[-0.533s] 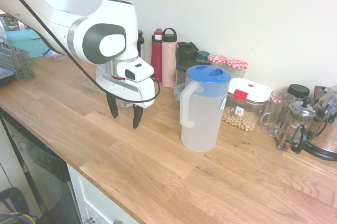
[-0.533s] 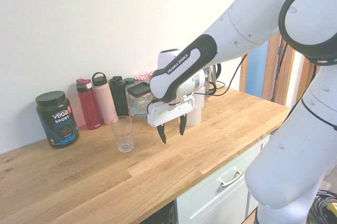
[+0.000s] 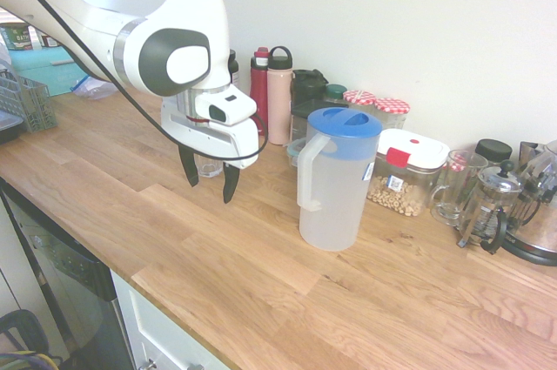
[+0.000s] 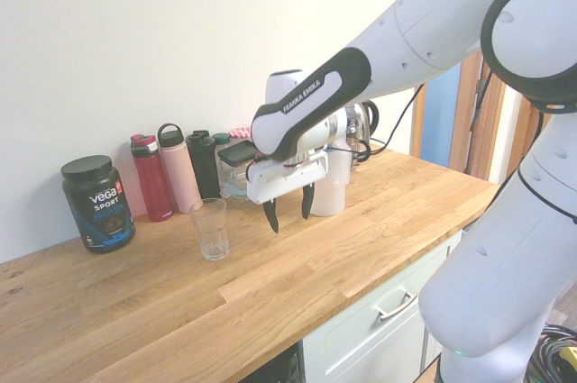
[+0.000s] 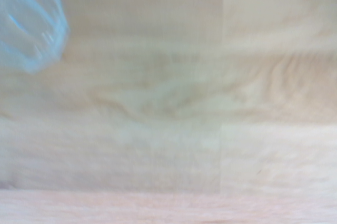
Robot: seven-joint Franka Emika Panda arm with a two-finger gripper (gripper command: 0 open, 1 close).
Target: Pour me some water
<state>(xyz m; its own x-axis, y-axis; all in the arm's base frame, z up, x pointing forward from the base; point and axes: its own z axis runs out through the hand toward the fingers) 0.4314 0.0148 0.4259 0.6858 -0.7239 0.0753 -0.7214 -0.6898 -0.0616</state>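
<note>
A translucent white pitcher (image 3: pixel 334 180) with a blue lid stands on the wooden counter; in the second exterior view only part of the pitcher (image 4: pixel 330 186) shows behind the arm. An empty clear drinking glass (image 4: pixel 210 229) stands on the counter near the bottles; the arm mostly hides the glass (image 3: pixel 209 166) in the first exterior view, and the wrist view shows it as a blurred bluish glass (image 5: pixel 29 21). My gripper (image 3: pixel 209 180) hangs open and empty a little above the counter, between glass and pitcher, its fingers pointing down (image 4: pixel 287 207).
Along the wall stand a red bottle (image 4: pixel 153 178), a pink bottle (image 4: pixel 178 169), a dark bottle (image 4: pixel 204 163) and a black protein tub (image 4: pixel 97 203). Jars, a cereal container (image 3: pixel 409 171), a glass mug (image 3: pixel 456 185) and a French press (image 3: pixel 493 206) crowd the counter beyond the pitcher. A dish rack (image 3: pixel 26 100) stands at the far end.
The gripper has shifted up and toward the wall, closer to the glass. Its fingers stay open. Pitcher and glass have not moved.
</note>
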